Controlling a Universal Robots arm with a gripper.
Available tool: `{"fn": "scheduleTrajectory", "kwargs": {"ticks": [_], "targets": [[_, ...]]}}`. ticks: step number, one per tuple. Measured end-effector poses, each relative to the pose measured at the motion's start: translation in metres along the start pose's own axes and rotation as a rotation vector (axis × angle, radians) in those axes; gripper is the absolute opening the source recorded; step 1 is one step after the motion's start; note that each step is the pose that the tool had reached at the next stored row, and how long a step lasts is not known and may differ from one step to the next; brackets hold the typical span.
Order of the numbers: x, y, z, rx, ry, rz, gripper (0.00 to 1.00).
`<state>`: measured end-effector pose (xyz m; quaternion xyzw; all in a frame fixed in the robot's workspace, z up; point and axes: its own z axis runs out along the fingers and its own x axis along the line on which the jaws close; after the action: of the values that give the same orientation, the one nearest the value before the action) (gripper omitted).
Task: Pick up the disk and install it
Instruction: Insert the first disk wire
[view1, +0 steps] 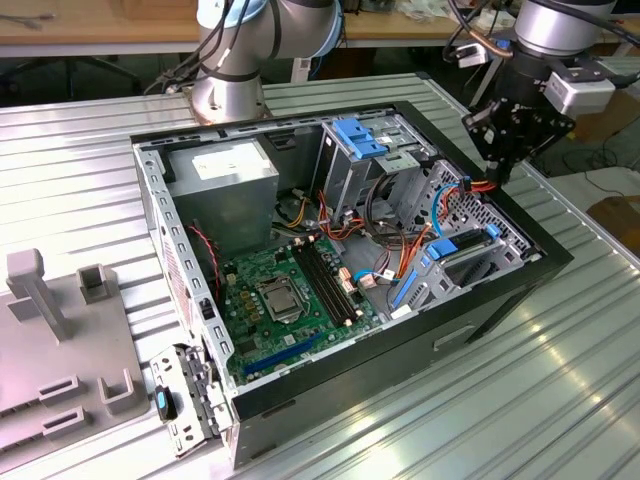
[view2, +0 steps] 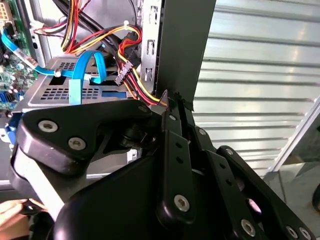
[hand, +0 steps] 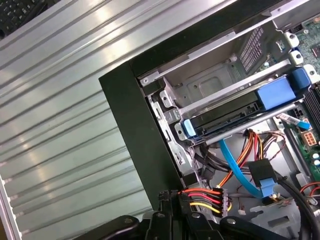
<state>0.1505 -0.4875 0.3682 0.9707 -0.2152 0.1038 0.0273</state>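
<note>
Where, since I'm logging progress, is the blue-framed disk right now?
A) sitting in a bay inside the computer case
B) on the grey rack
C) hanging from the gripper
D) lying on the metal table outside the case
A: in the first wrist view the disk sits slotted in its blue frame inside the computer case.

Tally on one ribbed silver metal counter: single items throughout.

One open black desktop computer case. Inside it: one green motherboard with one square silver processor socket, one grey boxy metal power supply, one flat hard drive in a bright blue plastic carrier, and one light-blue ridged plastic latch plate. Beside the case, one grey fixture plate with upright blocks. One black end effector.
</note>
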Motion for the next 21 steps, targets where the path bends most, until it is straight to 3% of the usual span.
{"fn": "scheduleTrajectory", "kwargs": {"ticks": [21], "targets": [[0.0000,0.0000,0.0000,-0.0627,-0.0025,0.288,0.17]]}}
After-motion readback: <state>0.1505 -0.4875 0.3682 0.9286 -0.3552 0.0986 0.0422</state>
